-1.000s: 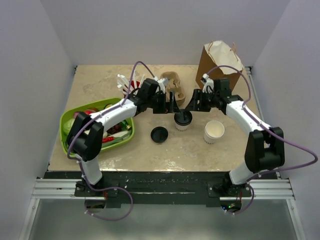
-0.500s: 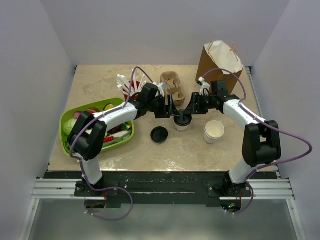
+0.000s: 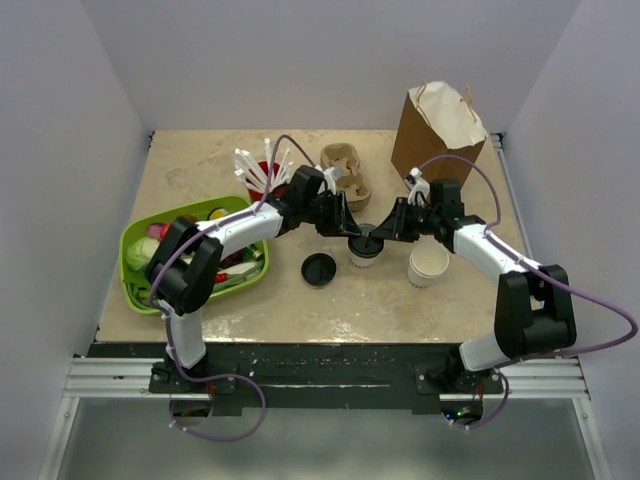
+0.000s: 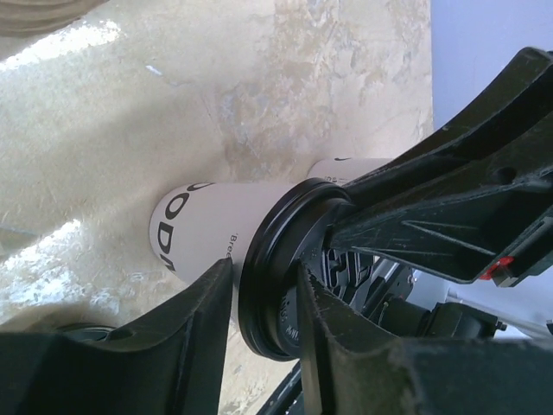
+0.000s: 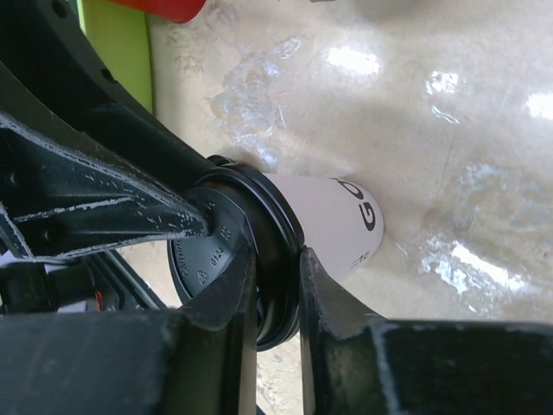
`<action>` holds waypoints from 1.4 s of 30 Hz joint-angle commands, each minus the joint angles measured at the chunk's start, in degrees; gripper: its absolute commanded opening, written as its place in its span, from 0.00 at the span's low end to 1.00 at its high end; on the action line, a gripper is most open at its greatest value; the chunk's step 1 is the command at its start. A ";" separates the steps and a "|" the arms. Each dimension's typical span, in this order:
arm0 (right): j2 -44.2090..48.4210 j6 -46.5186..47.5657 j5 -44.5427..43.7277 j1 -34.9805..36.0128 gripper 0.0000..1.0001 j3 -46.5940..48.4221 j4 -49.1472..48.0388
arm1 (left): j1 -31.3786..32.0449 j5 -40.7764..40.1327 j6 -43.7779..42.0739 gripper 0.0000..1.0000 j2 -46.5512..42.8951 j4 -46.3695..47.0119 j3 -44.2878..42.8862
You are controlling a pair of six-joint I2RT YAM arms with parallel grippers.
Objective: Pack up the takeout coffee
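Note:
The takeout coffee [image 3: 364, 246], a white paper cup with a black sip lid, stands mid-table. My left gripper [image 3: 349, 229] reaches it from the left and my right gripper [image 3: 386, 232] from the right. In the left wrist view the left gripper [image 4: 262, 277] pinches the lid's rim, one finger under it against the cup wall [image 4: 203, 226], the other on the lid's top. In the right wrist view the right gripper [image 5: 276, 259] pinches the opposite side of the rim the same way, with the cup's white wall [image 5: 339, 220] beyond it.
A loose black lid [image 3: 318, 269] lies left of the cup and a lidless white cup [image 3: 428, 263] stands right of it. Behind are a brown paper bag [image 3: 438, 130], a cardboard cup carrier [image 3: 346, 168], white cutlery [image 3: 262, 168] and a green food tray [image 3: 125, 255].
Both grippers have come in to the cup from either side, and their jaws have narrowed onto the lid's rim. The cup has stayed in place.

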State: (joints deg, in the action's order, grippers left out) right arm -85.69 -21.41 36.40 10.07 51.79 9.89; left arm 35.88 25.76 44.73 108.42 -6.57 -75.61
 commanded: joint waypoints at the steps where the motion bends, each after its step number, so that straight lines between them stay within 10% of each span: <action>1: 2.80 -4.51 -3.09 0.31 0.13 -5.02 1.72 | -0.63 -3.52 -2.36 0.35 2.67 -3.36 -2.08; 8: 2.90 -5.49 -3.97 0.39 0.22 -6.35 -0.31 | -0.55 -5.45 -4.56 0.31 3.02 -7.14 -3.04; 25: 8.78 1.19 -6.70 0.39 0.64 9.55 7.86 | -0.55 -4.05 -7.64 0.99 -5.50 -4.59 -6.47; 32: 15.55 3.56 -11.17 0.13 0.98 14.56 7.69 | -0.46 -8.52 -10.97 1.00 -14.35 -6.53 -6.57; 42: 19.77 3.13 -3.80 0.13 0.98 11.75 0.92 | -0.63 -21.09 -12.30 1.00 -23.69 -11.01 -1.91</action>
State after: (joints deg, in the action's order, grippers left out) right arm -65.54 -19.00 27.88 10.41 64.84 15.03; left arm 35.64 10.24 34.59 87.09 -15.64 -79.35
